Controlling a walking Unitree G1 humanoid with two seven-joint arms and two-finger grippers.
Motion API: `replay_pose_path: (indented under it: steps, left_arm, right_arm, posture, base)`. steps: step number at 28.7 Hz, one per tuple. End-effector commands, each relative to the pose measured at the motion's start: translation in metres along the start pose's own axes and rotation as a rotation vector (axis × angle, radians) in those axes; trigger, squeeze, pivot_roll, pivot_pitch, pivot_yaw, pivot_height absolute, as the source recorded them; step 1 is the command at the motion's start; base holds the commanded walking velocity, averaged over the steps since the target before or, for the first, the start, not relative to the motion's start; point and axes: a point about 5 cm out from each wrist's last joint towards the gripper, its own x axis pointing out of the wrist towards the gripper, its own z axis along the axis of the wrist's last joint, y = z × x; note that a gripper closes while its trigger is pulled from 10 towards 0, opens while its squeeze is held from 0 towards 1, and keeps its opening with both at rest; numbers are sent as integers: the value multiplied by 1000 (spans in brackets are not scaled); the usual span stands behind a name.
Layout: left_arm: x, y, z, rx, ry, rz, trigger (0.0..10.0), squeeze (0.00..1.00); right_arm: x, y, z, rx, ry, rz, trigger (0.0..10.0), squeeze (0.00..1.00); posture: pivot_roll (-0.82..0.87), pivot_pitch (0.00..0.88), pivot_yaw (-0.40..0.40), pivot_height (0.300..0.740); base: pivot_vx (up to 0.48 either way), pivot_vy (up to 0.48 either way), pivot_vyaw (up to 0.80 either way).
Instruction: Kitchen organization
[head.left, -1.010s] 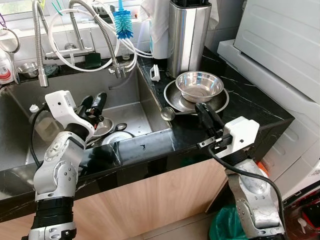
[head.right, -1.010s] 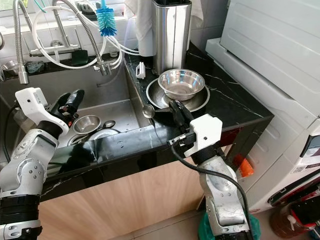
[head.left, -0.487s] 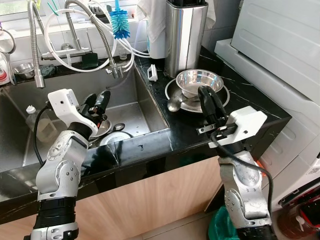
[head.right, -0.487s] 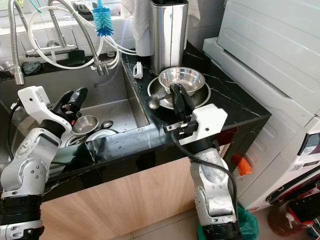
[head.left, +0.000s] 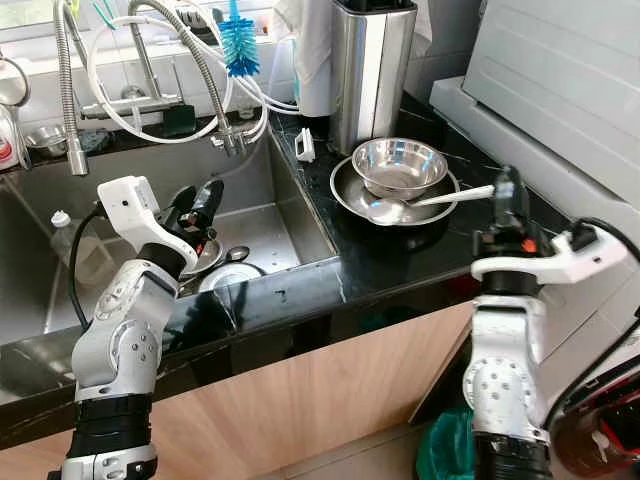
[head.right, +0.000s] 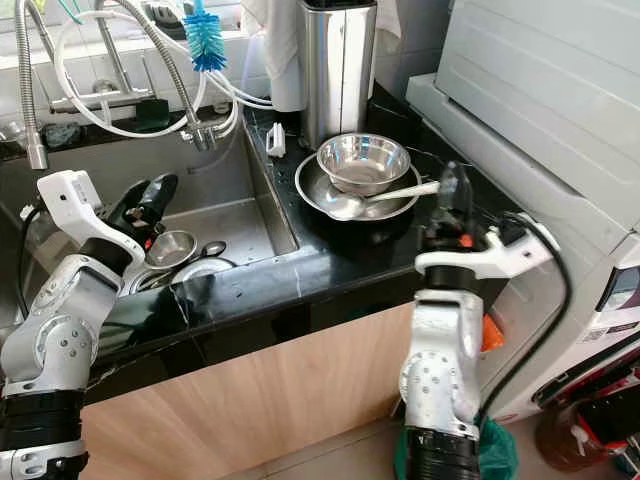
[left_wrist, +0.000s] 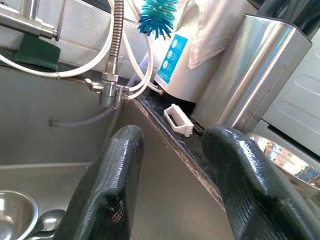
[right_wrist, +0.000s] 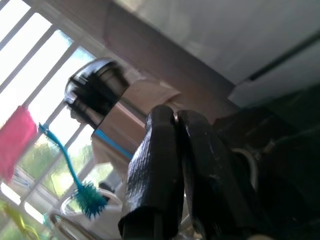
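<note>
A steel bowl (head.left: 400, 165) sits in a steel plate (head.left: 345, 190) on the black counter right of the sink. A spoon (head.left: 420, 203) lies across the plate's front, its handle running right to my right gripper (head.left: 505, 190). That gripper stands upright at the plate's right edge, its fingers (right_wrist: 165, 165) pressed together, shut on the handle's end. My left gripper (head.left: 197, 205) hangs open over the sink (head.left: 290, 225) with nothing between its fingers (left_wrist: 117, 170). Below it lie a small steel bowl (head.left: 207, 257) and other dishes.
A tall steel canister (head.left: 375, 70) stands behind the plate. A blue brush (head.left: 240, 50) and faucet hoses (head.left: 215, 80) hang over the sink's back. A white clip (head.left: 306, 147) lies on the sink's edge. A white appliance (head.left: 560, 90) bounds the counter at the right.
My right arm swung to the right and turned upright, drawing the spoon from the plate's left side across its front. My left arm stayed over the sink.
</note>
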Motion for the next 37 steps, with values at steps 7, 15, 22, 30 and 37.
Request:
replay_pose_path:
  steps: [7,15,22,30,37]
  left_arm:
    - [0,-4,6,-4,-20,-21,10000,0]
    - [0,-9,4,-61,-4,-43,10000,0]
    - [-1,-16,-2,-135,28,-82,10000,0]
    - [-6,-24,-9,-287,70,-165,10000,1000]
    - [-13,-39,-7,-345,123,-337,10000,0]
  right_arm:
    - [-5,1,2,215,-1,22,10000,0]
    - [-15,11,10,555,-36,178,10000,0]
    - [-30,2,0,670,39,202,10000,0]
    - [-41,-5,-8,635,100,187,10000,0]
    - [-42,-5,-9,607,121,203,10000,0]
  posture:
    - [43,37,26,740]
    - [48,35,27,740]
    - [48,30,27,740]
    - [51,22,27,740]
    - [52,27,25,740]
  base:
    - [0,0,0]
    - [0,0,0]
    - [0,0,0]
    - [0,0,0]
    - [0,0,0]
